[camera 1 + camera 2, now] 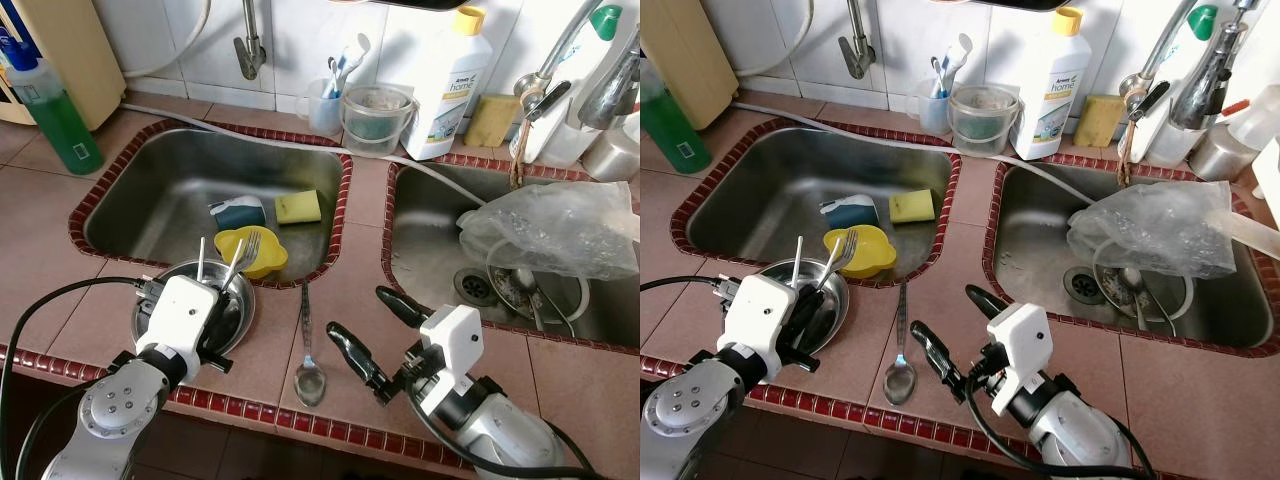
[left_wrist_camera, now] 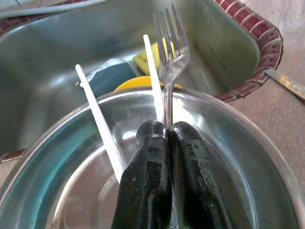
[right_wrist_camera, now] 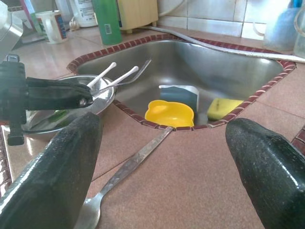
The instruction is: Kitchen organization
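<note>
While cutlery is being gathered, the tiled desk (image 1: 40, 250) carries a steel bowl (image 1: 240, 318) at the near rim of the left sink (image 1: 150, 195). The left tool (image 2: 167, 130) sits over this bowl, fingers pressed together on the handle of a fork (image 2: 170, 52), tines up; two white sticks (image 2: 97, 114) lean beside it. The right tool (image 1: 378, 332) is spread wide and empty, just beside a spoon (image 1: 308, 372) lying flat on the desk. Judged next: release the fork into the bowl, then pinch the spoon's thin handle squarely.
</note>
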`<state>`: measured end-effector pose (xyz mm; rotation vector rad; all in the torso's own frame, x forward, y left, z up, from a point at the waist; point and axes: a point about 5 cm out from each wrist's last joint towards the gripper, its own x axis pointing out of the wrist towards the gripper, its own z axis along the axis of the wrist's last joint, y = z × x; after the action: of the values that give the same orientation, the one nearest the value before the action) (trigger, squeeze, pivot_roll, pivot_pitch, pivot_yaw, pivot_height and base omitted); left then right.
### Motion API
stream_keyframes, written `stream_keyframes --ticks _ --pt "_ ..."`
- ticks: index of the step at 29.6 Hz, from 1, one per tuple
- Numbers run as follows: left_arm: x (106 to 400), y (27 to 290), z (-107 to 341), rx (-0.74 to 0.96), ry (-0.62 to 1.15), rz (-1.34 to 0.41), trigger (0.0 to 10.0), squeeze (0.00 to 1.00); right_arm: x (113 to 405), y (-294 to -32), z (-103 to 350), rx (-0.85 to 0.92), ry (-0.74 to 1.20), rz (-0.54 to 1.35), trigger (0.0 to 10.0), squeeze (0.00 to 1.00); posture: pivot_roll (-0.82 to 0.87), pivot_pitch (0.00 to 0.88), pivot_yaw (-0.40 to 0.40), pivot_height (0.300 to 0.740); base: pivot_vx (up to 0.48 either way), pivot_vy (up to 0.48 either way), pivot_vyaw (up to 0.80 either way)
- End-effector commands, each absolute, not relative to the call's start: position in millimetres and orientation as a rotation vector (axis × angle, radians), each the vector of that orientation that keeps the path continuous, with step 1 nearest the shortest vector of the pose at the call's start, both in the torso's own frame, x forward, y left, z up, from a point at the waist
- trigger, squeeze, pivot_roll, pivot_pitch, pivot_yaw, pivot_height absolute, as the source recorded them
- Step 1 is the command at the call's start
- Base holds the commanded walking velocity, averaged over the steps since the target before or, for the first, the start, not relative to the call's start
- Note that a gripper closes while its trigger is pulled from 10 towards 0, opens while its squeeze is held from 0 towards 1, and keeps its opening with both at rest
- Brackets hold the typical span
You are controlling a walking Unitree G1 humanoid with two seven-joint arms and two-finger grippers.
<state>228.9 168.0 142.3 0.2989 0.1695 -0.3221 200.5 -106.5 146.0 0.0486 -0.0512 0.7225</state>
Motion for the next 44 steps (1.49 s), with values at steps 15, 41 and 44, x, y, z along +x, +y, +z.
stream_keyframes --ticks 15,41,44 --pt "239.2 168.4 164.6 0.216 0.108 -0.295 0.0 0.0 202.5 -108.1 146.1 0.039 -0.057 0.737 10.0 0.0 -0.05 0.119 -0.034 0.74 0.0 0.0 0.0" --pt "260.0 179.0 202.3 0.085 -0.198 -0.27 10.0 0.0 244.1 -131.8 177.9 0.075 -0.284 0.449 10.0 0.0 -0.06 0.074 -0.035 0.74 0.0 0.0 0.0" --pt "270.3 182.9 200.7 0.058 -0.214 -0.226 10.0 0.0 249.6 -130.5 179.4 0.069 -0.304 0.435 10.0 0.0 -0.07 0.066 -0.029 0.74 0.0 0.0 0.0"
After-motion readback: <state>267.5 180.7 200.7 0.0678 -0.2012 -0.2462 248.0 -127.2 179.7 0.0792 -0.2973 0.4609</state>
